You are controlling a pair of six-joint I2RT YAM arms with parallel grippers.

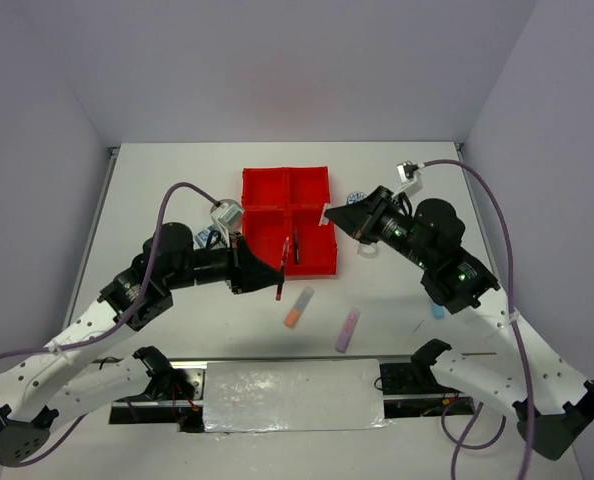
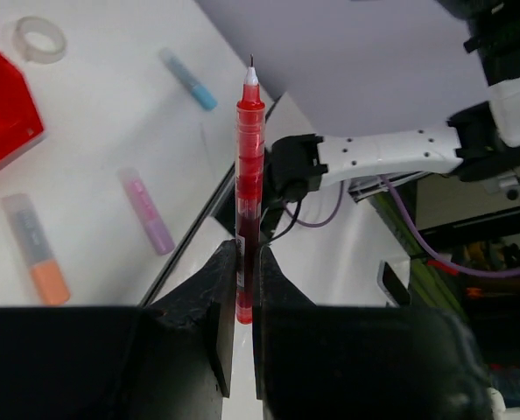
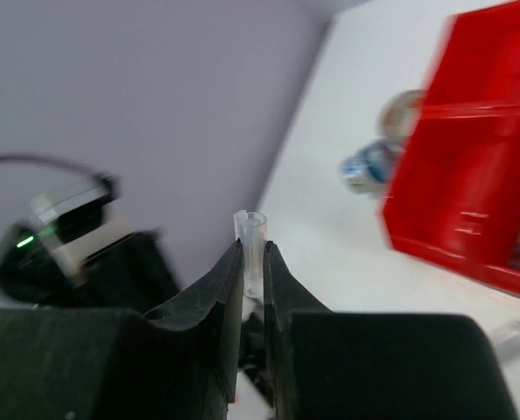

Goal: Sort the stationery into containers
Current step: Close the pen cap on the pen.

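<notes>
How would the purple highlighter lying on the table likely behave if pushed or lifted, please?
The purple highlighter looks like a short plastic barrel, so it is probably stiff and light. Lying flat on the smooth table, it may skid or roll if nudged sideways.

Top external camera is looking down from high at the near edge, over the whole table (image 1: 157, 165). Left wrist camera is peering close along its fingers (image 2: 212, 306). The orange highlighter (image 2: 37, 258) left of them is also showing overhead. Right wrist camera, blurred, is catching the red tray (image 3: 470, 175) right of its fingers (image 3: 216, 306).
</notes>
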